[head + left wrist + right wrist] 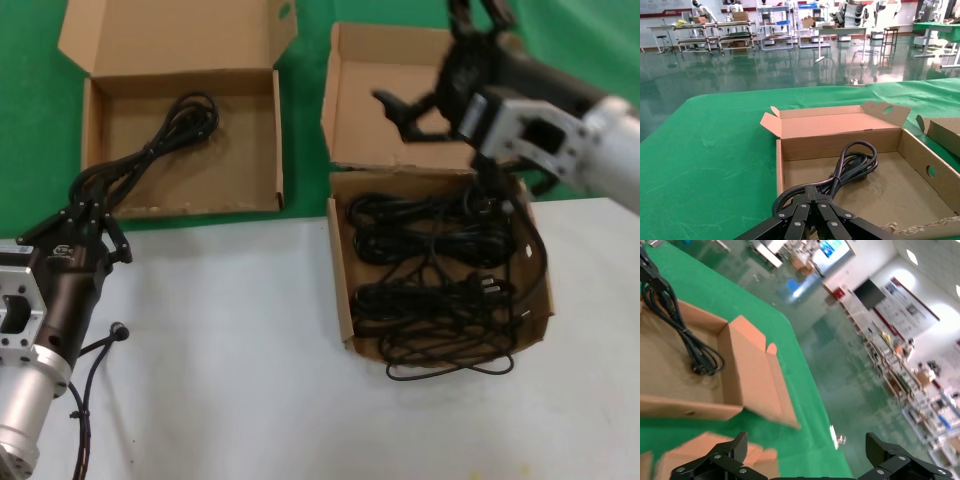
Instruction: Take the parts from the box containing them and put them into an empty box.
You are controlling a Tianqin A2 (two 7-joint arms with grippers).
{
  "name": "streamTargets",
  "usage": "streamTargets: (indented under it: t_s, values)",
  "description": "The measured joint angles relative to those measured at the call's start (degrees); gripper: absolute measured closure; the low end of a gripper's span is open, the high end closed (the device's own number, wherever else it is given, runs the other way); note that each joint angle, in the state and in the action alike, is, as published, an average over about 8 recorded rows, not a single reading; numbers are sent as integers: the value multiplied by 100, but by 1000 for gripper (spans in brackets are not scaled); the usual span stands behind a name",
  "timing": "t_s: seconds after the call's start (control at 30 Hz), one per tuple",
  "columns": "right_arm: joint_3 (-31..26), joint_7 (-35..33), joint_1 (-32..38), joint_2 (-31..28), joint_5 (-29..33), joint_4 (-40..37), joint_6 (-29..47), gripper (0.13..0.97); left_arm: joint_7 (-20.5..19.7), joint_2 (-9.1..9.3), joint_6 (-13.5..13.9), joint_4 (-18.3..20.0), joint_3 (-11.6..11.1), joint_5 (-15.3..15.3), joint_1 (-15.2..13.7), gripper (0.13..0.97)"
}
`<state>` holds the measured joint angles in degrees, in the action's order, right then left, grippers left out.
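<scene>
1. Two cardboard boxes sit on the worktop (pixel 250 350), one at 11 o'clock and one at 3 o'clock in the head view.
2. The box at 3 o'clock, the full box (pixel 345 300), holds most of the power cords (pixel 440 275), a tangled black heap with one loop spilling over its near wall onto the worktop.
3. The box at 11 o'clock, the receiving box (pixel 278 140), holds one cord (pixel 165 135) lying diagonally, its looped end toward the back wall.
4. The left tool (pixel 75 225) sits at 9 o'clock at the receiving box's near corner, its fingers drawn together on the near end of that cord, as the left wrist view (pixel 807 212) confirms.
5. The right tool (pixel 425 110) hovers at 1 o'clock above the full box's raised lid, fingers spread wide and gripping nothing; the right wrist view (pixel 805 460) shows the same wide gap.
6. Risk on the left: if the tool lifts away before releasing fully, the cord will likely be dragged back out over the wall.
7. Risk on the right: the cords are intertwined, so a grab may raise several at once or snag the trailing loop and shift the box.
</scene>
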<state>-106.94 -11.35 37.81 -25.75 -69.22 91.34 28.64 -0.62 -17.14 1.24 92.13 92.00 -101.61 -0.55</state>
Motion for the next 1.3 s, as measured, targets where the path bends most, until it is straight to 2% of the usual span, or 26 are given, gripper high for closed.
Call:
streamTargets:
  t_s: [0.3,0.6,0.73,1.03,1.3]
  values:
    - [339,-86,-1013,-379,-728,493,-388,227,0,0,0,0,0,0,0,952]
    - [393,-134,-1222,-403,-938,546,-508,146,0,0,-2,-1,0,-2,1,936]
    - [435,-87,-1317,-356,-1029,527,-595,140,2,0,-7,-2,-1,-8,3,927]
    - [562,56,-1604,-215,-1304,469,-859,129,10,-1,-20,-8,-5,-25,9,837]
    - [685,195,-1882,-78,-1570,413,-1115,129,17,-1,-33,-12,-9,-41,15,681]
